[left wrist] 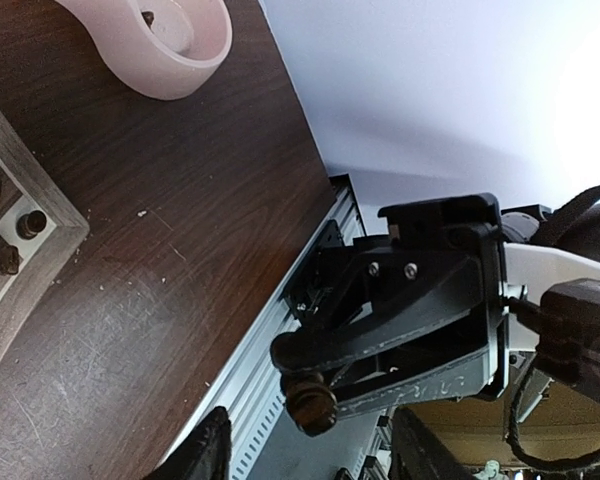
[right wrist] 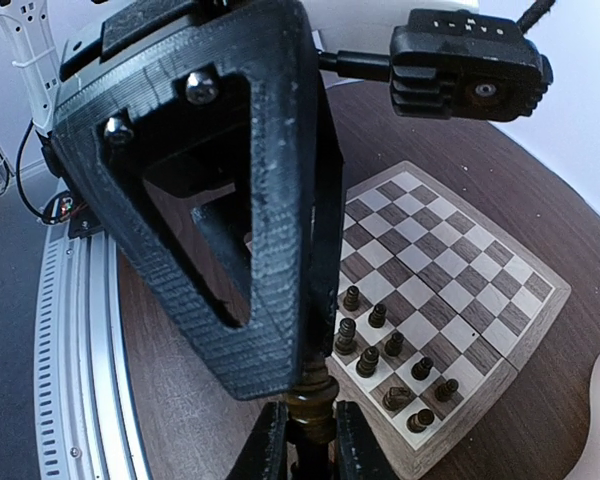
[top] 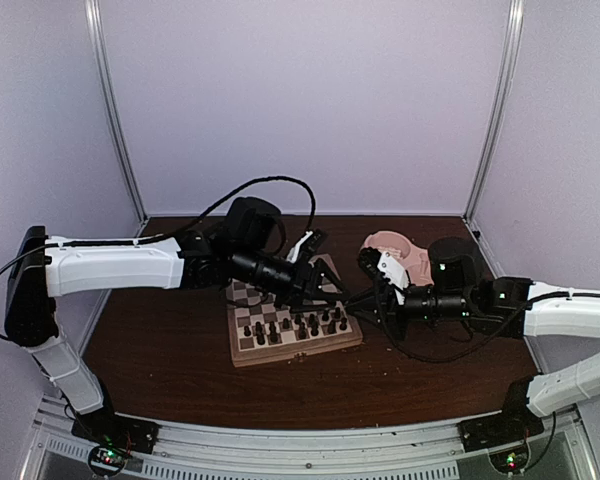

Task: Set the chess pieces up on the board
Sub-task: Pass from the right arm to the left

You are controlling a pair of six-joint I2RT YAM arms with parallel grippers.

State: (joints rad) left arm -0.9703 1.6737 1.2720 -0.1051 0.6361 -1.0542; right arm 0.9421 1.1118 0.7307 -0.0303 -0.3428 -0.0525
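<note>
The board (top: pixel 248 354) lies in the middle of the table, with several dark chess pieces (top: pixel 292 325) standing in its near rows. My right gripper (right wrist: pixel 310 445) is shut on one dark brown chess piece (right wrist: pixel 318 405), held up beside the board's right edge. My left gripper (left wrist: pixel 310 448) is open, its fingers (left wrist: pixel 208 450) standing on either side of that held piece (left wrist: pixel 310 402) without touching it. In the right wrist view one left finger (right wrist: pixel 230 200) looms just over the piece's top. Both grippers meet above the board's right edge, left (top: pixel 327 278) and right (top: pixel 350 295).
A pink double bowl (top: pixel 392 246) sits behind the right gripper, and its rim (left wrist: pixel 170 70) also shows in the left wrist view. The board's corner frame (left wrist: pixel 50 250) and three dark pieces (left wrist: pixel 30 223) lie below the left gripper. A metal rail (top: pixel 300 450) runs along the table's near edge.
</note>
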